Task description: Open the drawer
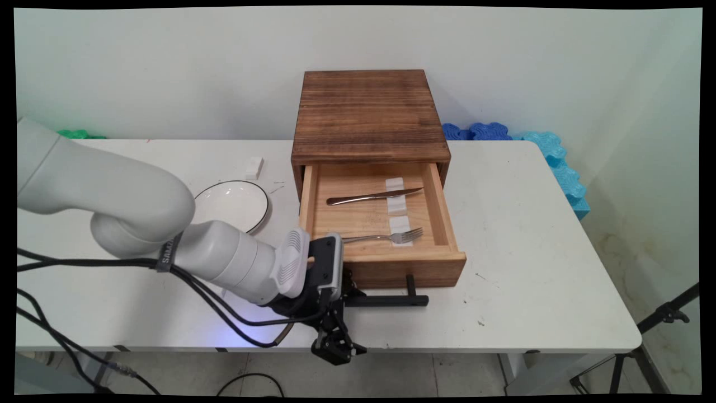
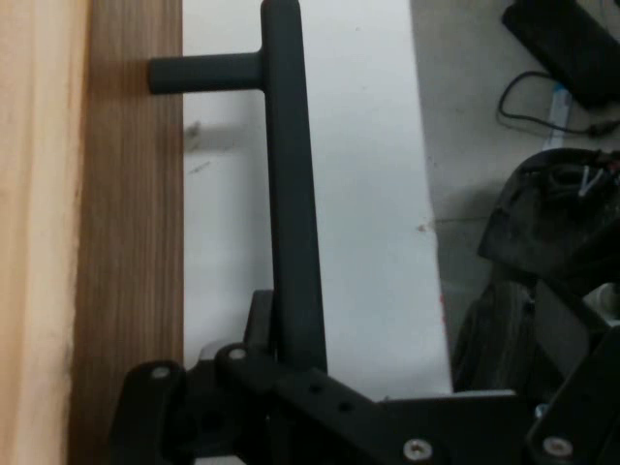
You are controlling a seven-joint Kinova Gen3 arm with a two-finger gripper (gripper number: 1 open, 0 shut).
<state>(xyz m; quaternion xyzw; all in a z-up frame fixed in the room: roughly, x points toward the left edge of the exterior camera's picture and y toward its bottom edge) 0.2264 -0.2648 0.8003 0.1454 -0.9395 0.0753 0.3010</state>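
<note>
Wooden drawer box (image 1: 369, 115) stands at the back-middle of the white table (image 1: 531, 268); all places below are given relative to it.

Drawer (image 1: 380, 224) is pulled out toward the table's near edge. Inside it, a knife (image 1: 373, 196) lies crosswise nearer the box, and a fork (image 1: 386, 238) lies crosswise nearer the drawer front. Small white blocks (image 1: 396, 196) sit on the drawer floor under both.

A black bar handle (image 1: 391, 300) (image 2: 291, 213) stands off the drawer front on short posts.

The gripper (image 1: 335, 350) (image 2: 281, 378) hangs at the left end of the handle, in front of the drawer's left front corner. In the hand view the bar runs straight into the black linkage, but the fingers themselves are apart, not closed on the bar.

A white plate with a dark rim (image 1: 238, 204) lies left of the drawer, partly behind the arm. A small white block (image 1: 254, 167) sits just behind the plate.
</note>
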